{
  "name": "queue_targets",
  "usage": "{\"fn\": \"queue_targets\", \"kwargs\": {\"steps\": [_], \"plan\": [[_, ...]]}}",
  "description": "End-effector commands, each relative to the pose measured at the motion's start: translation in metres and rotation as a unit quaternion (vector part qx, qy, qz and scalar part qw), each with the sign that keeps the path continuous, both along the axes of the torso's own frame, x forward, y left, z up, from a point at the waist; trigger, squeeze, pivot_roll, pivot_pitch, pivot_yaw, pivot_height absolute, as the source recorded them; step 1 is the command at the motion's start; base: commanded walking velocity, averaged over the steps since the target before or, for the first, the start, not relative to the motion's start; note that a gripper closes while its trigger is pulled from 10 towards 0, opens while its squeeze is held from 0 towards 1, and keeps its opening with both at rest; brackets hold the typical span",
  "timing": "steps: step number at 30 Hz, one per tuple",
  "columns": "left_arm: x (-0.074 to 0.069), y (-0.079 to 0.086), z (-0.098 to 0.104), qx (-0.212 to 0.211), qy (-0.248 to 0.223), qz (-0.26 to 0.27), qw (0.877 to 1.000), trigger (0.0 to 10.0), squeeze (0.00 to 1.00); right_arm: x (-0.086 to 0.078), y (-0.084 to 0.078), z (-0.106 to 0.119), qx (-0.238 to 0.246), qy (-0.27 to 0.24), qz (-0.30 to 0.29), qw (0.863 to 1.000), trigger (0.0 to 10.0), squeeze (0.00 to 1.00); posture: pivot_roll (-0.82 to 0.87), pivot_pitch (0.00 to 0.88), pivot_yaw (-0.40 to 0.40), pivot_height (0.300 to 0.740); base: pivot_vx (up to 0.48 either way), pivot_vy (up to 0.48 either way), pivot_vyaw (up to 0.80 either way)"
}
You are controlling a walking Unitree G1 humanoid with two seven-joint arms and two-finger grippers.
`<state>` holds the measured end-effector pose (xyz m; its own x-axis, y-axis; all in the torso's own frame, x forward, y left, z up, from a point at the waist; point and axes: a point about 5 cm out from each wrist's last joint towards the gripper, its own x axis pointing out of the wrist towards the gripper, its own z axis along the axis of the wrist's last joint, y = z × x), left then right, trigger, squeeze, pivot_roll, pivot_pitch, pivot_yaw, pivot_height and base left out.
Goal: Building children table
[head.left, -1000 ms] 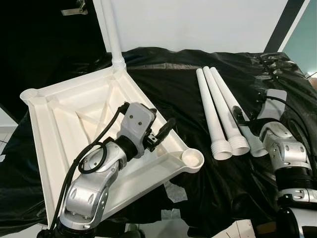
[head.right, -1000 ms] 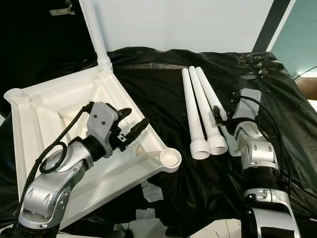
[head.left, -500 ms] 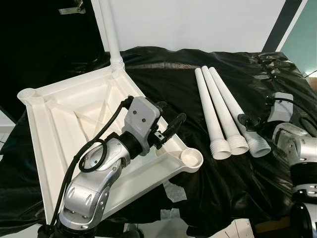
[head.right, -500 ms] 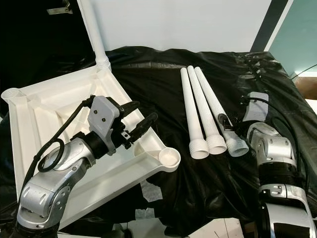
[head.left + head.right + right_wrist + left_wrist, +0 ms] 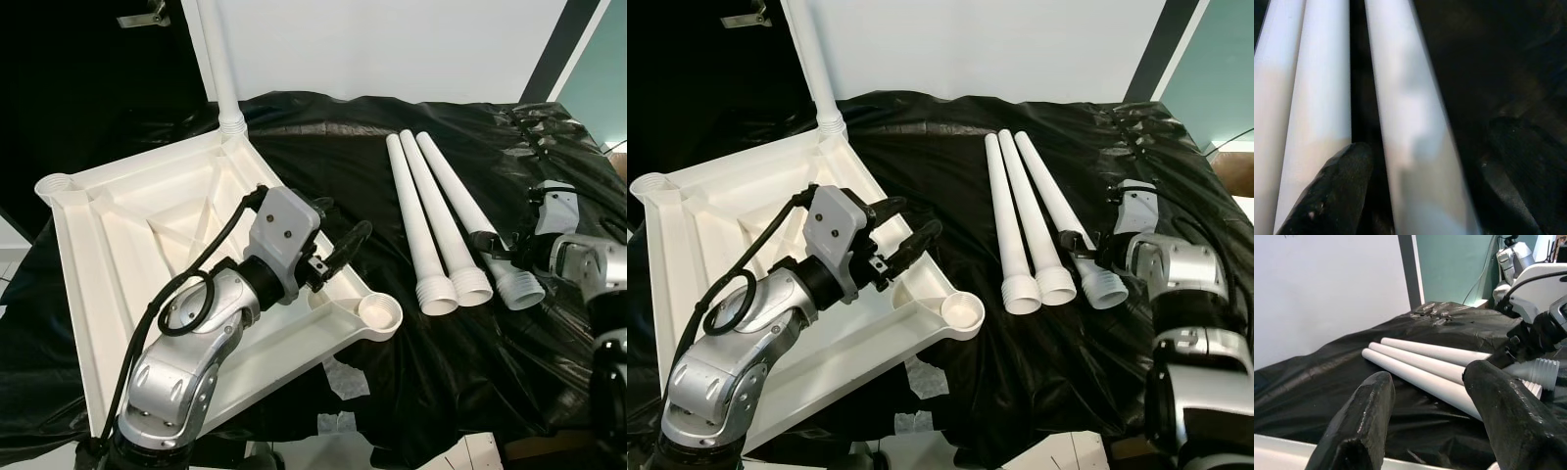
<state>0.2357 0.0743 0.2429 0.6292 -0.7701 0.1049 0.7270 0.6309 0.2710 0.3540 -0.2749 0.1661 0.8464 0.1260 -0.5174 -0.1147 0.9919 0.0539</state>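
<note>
Right gripper (image 5: pixel 1080 247) astride outermost table leg (image 5: pixel 1054 206), left gripper (image 5: pixel 904 230) spread over tabletop rim (image 5: pixel 872 186)

Setting: indoor test or lab-type room | Evidence: black plastic sheet (image 5: pixel 323 157) is covering the work surface; plain white wall (image 5: pixel 392 44) is standing behind it; teal panel (image 5: pixel 1454 264) is showing beyond the left gripper's fingers, beside robot hardware (image 5: pixel 1518 254).

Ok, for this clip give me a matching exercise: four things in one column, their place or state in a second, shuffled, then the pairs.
1. left gripper
2. right gripper
3. fitted leg
4. empty socket

A. near corner of the tabletop
B. astride the rightmost loose leg
C. upright in the far corner
D. open above the tabletop's right rim

Pairs: 1-D, 2-B, 3-C, 4-A
</note>
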Motion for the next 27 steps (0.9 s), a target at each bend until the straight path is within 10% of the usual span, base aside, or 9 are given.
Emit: {"fn": "queue_targets", "kwargs": {"steps": [1,16,17,18,19,22,23,27], "plan": [[-0.001,-0.004,0.000,0.004,-0.002,-0.022,1.000,10.0,0.00,-0.002,-0.001,-0.006,0.002,0.033,0.013,0.999,10.0,0.00,0.10,0.084,-0.012,0.740,0.000,0.000,0.00],[0.002,-0.004,0.003,0.005,-0.007,-0.017,1.000,10.0,0.00,-0.010,-0.007,-0.026,0.063,0.135,0.004,0.989,10.0,0.00,0.09,0.061,-0.018,0.740,0.000,0.000,0.00],[0.002,-0.004,0.003,0.005,-0.008,-0.016,1.000,10.0,0.00,-0.012,-0.009,-0.028,0.063,0.141,0.000,0.988,5.0,0.00,0.09,0.059,-0.020,0.740,0.000,0.000,0.00],[0.002,-0.005,0.003,0.005,-0.008,-0.016,1.000,10.0,0.00,-0.012,-0.010,-0.029,0.060,0.145,0.000,0.988,5.0,0.00,0.09,0.059,-0.020,0.740,0.000,0.000,0.00],[0.002,-0.005,0.003,0.005,-0.008,-0.015,1.000,10.0,0.00,-0.013,-0.011,-0.030,0.062,0.148,-0.003,0.987,2.9,0.00,0.09,0.061,-0.020,0.740,0.000,0.000,0.00],[0.002,-0.004,0.003,0.004,-0.008,-0.015,1.000,10.0,0.00,-0.013,-0.011,-0.030,0.064,0.149,-0.005,0.987,2.9,0.00,0.09,0.061,-0.020,0.740,0.000,0.000,0.00],[0.002,-0.004,0.003,0.002,-0.005,-0.012,1.000,10.0,0.00,-0.012,-0.011,-0.030,0.062,0.149,-0.006,0.987,0.0,0.00,0.09,0.062,-0.021,0.740,0.000,0.000,0.00],[0.007,-0.002,0.005,-0.005,0.002,-0.004,1.000,10.0,0.00,-0.006,-0.010,-0.020,0.049,0.120,0.004,0.992,0.0,0.00,0.09,0.065,-0.020,0.740,0.000,0.000,0.00]]}}
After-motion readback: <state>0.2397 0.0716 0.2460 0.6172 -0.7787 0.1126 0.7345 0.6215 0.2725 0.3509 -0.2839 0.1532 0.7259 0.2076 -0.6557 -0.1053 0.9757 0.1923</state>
